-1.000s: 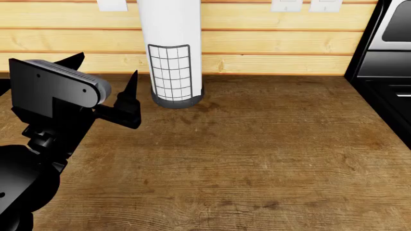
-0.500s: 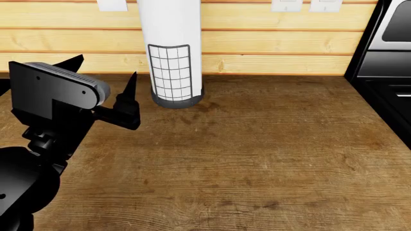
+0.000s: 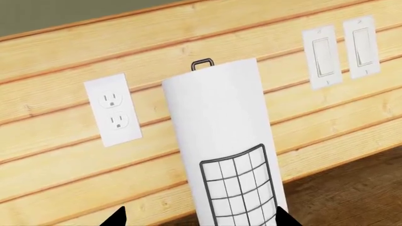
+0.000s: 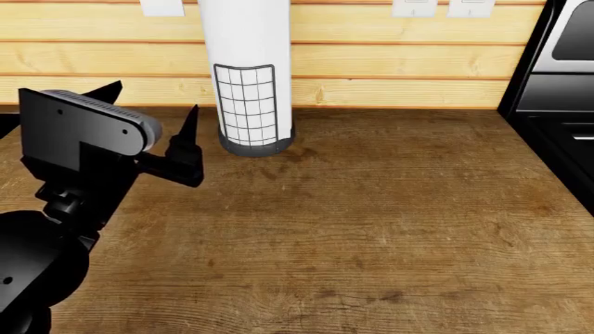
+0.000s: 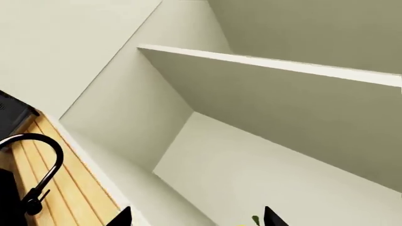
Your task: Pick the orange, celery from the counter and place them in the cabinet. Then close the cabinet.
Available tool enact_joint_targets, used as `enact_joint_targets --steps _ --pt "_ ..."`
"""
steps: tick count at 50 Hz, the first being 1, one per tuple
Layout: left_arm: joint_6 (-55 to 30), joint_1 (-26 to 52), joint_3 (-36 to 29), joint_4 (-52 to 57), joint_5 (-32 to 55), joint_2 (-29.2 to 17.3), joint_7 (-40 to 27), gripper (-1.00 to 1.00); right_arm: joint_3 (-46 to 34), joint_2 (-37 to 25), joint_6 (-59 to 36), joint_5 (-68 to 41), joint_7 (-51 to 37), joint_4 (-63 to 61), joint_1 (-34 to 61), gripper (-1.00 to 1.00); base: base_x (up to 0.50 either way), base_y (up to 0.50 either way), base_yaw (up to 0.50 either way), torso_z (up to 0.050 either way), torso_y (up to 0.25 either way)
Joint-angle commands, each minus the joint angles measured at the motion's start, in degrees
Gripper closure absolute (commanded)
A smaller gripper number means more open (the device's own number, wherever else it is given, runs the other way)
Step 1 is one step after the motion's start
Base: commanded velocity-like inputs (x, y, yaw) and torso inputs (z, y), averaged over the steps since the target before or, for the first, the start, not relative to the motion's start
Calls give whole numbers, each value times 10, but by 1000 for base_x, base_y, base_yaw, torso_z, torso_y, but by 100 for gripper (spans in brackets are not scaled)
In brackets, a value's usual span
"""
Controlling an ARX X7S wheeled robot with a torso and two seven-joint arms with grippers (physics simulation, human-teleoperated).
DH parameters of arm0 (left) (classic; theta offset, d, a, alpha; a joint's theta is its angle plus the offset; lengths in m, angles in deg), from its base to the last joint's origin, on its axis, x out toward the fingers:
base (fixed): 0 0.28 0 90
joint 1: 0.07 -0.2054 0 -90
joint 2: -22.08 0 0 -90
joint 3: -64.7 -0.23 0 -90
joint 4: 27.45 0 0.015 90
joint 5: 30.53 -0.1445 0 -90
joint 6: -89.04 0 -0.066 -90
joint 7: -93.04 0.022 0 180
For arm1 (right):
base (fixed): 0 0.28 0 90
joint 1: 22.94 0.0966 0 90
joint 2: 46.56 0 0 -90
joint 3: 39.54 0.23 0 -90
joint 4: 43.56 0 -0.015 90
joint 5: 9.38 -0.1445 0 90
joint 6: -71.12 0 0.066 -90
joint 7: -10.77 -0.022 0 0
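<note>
The head camera is looking forward and down over the counter (image 4: pixel 371 229) toward its back edge, taking in the paper towel roll (image 4: pixel 247 76) and the left arm (image 4: pixel 74 181). The left wrist camera is sitting close to that same roll (image 3: pixel 223 146), facing the plank wall (image 3: pixel 75 52). The right wrist camera is pointing upward at pale panels (image 5: pixel 283 117), with a black faucet (image 5: pixel 37 165) at one edge.

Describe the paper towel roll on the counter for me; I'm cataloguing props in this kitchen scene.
The paper towel roll is a tall white cylinder standing upright on the counter, close to the wood-plank wall. A black wire grid panel wraps its lower front, and a grey ring base sits beneath it. The left wrist view shows a small dark wire loop at its top. The left pincer is apart from it.
</note>
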Motion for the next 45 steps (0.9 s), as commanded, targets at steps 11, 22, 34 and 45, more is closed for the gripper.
enact_joint_targets --steps 11,22,34,45 --pt "-6 2 2 4 7 -1 -7 -100 -1 -109 -28 -37 41 -152 -62 -100 0 0 0 0 0" --pt "5 -4 2 -1 3 -2 -6 -100 -18 -139 -29 -47 42 -184 -115 -100 0 0 0 0 -1" --pt "10 -7 6 3 5 -4 -9 -100 -33 -165 -13 -42 39 -213 -171 -100 0 0 0 0 0" --pt "6 -3 14 14 14 -4 -15 -100 -45 -203 22 -16 9 -242 -238 -100 0 0 0 0 0"
